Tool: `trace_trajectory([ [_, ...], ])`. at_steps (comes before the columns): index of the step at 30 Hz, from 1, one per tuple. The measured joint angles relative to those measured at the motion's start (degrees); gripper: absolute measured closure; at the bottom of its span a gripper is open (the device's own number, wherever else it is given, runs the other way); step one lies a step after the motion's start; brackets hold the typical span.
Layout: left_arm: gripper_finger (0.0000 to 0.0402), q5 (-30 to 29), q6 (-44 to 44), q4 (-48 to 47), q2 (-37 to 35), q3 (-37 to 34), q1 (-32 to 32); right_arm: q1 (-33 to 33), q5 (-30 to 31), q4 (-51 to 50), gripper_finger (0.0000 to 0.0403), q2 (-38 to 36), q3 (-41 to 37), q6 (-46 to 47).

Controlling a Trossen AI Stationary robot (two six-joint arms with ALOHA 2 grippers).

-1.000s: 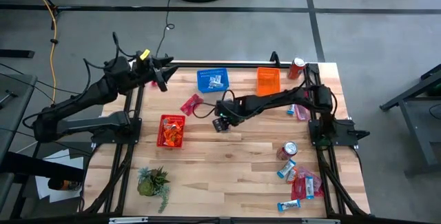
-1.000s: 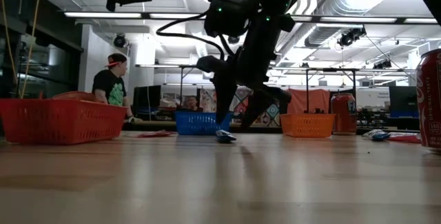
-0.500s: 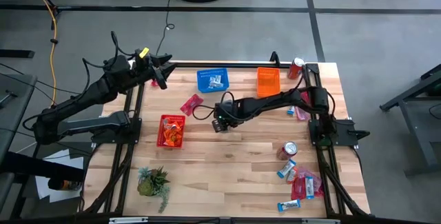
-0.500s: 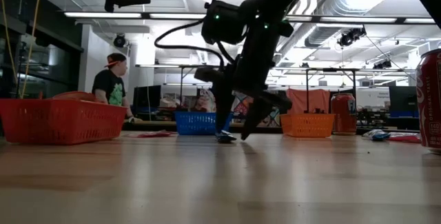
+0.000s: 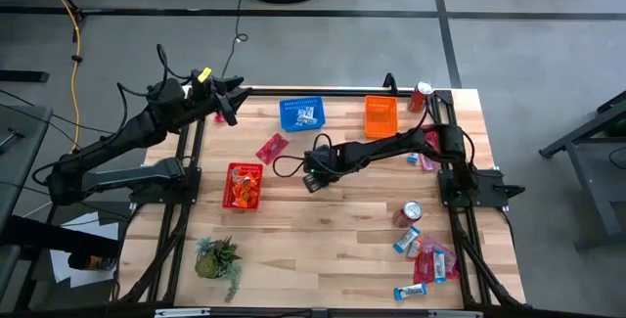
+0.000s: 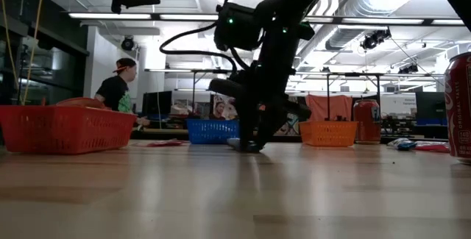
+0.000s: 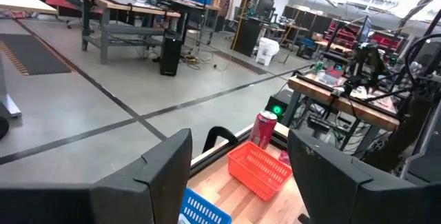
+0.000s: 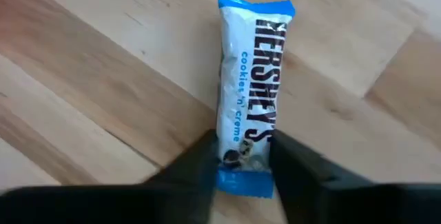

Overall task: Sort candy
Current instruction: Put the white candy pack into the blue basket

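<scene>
Candy bar (image 8: pixel 248 86) on the table, pinched by the down-reaching right tool (image 8: pixel 241 158); left tool (image 5: pixel 227 105) spread.

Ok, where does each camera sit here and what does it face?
High: overhead, straight down; both arms, the right gripper mid-table.
Low: table height, facing the room; right arm at the blue-and-white bar.
Left wrist: left gripper raised, facing the orange basket.
Right wrist: fingers flanking the bar, shared with low.
</scene>
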Motion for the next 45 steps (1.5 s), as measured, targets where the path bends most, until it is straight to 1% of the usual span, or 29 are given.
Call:
trace_trajectory([
  [2,0.0177,-0.76,-0.01,0.03,0.00,0.00,0.00,-0.02,0.26,-1.37,0.0366,-0.18,0.04,-3.16],
  [3,0.0177,-1.08,-0.01,0.07,0.00,0.00,0.00,-0.05,0.53,-2.45,0.0381,-0.58,-0.04,-5.01],
  [5,0.0177,-1.52,-0.01,0.10,0.00,0.00,0.00,-0.59,1.08,-6.75,0.0380,-1.79,-0.26,-7.62],
  [7,0.0177,-1.57,0.14,0.10,0.00,0.00,0.00,-1.38,3.13,-12.76,0.0377,-3.96,-0.50,-10.25],
  [11,0.0177,-1.64,1.41,0.10,0.00,0.00,0.00,-3.36,12.29,-22.38,0.0397,-10.78,-0.28,-15.71],
  [15,0.0177,-2.48,1.43,0.07,0.00,0.00,-0.02,-6.78,16.18,-25.41,0.0399,-17.42,-0.90,-19.91],
  [17,0.0177,-2.77,1.50,0.07,0.00,0.00,0.00,-8.36,16.96,-23.86,0.0399,-21.87,-3.30,-20.92],
  [19,0.0177,-2.97,1.50,0.07,0.00,0.00,0.04,-9.59,16.83,-21.70,0.0400,-26.80,-7.34,-21.35],
  [22,0.0177,-3.06,1.50,0.07,0.00,0.00,0.07,-10.82,16.21,-17.23,0.0400,-35.79,-14.91,-21.24],
  [25,0.0177,-3.31,1.50,0.76,0.00,0.00,0.09,-11.63,13.71,-11.62,0.0401,-44.51,-22.88,-19.66],
  [28,0.0177,-4.75,1.50,1.19,-0.01,0.00,0.11,-12.10,10.50,-2.13,0.0401,-51.97,-29.68,-18.44],
  [31,0.0177,-5.49,1.50,1.17,0.00,0.00,0.13,-12.88,6.44,12.09,0.0402,-55.77,-35.57,-19.41],
  [34,0.0177,-5.49,1.00,1.17,0.00,0.00,0.11,-14.32,3.27,28.04,0.0402,-55.19,-39.25,-20.75],
  [37,0.0177,-5.49,-0.71,1.16,0.00,0.00,0.11,-16.00,0.60,38.19,0.0402,-50.40,-39.34,-22.61],
  [40,0.0177,-5.49,-1.86,1.15,0.00,0.00,0.11,-17.86,-2.88,41.13,0.0402,-43.66,-34.52,-26.46],
  [43,0.0177,-5.49,-2.00,1.17,0.00,0.00,0.11,-19.33,-6.91,40.34,0.0402,-36.28,-25.69,-32.23],
  [45,0.0177,-5.49,-2.33,1.25,0.00,0.00,0.11,-20.10,-8.58,36.97,0.0402,-31.50,-18.55,-36.47],
])
